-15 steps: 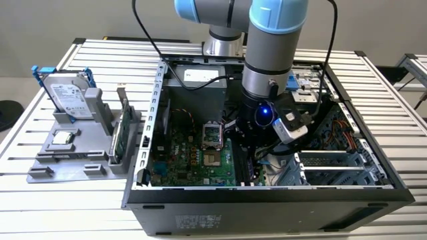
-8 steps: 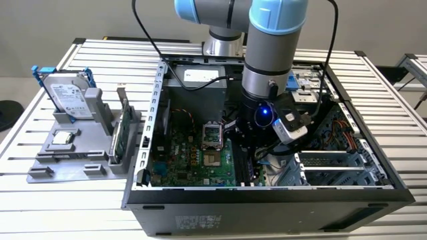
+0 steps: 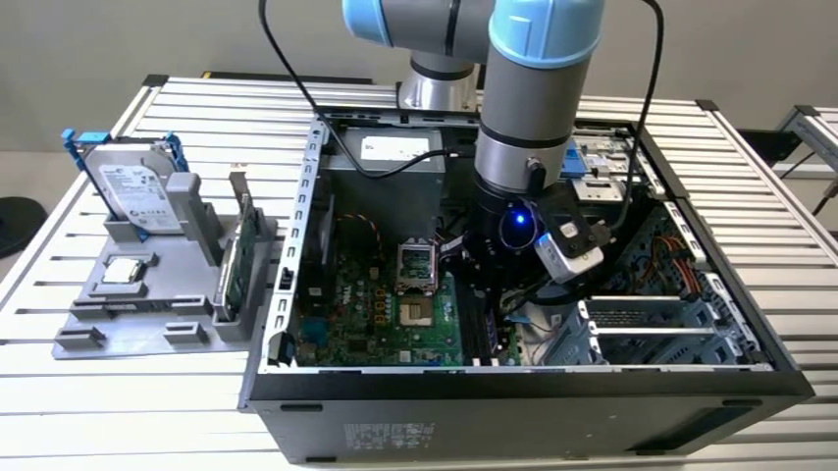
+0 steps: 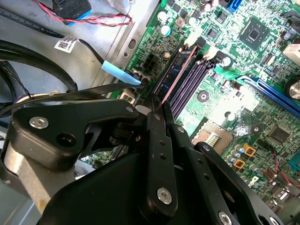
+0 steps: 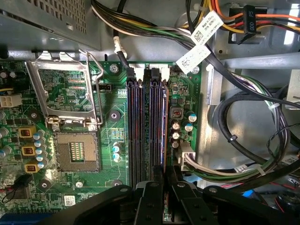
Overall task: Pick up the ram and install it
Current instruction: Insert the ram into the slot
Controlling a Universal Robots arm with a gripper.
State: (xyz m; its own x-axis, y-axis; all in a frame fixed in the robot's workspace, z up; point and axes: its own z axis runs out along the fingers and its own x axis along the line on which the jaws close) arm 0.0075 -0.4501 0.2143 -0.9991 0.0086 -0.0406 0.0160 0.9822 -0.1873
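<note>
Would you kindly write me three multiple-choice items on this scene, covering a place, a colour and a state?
1. Where is the ram? A on the grey tray; B at the motherboard's memory slots; C atop the case.
2. The hard drive's frame is: A red; B blue; C yellow.
3. The processor socket is: A open; B under a cooler; C taped over.
B: the gripper holds it at the slots. B: blue shows in the exterior view. A: its plate stands flipped up.

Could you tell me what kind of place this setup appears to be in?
Probably a robotics lab or test bench for computer assembly: an open computer case sits on a slatted aluminium table, beside a grey fixture holding parts, with the gripper over the motherboard.
</note>
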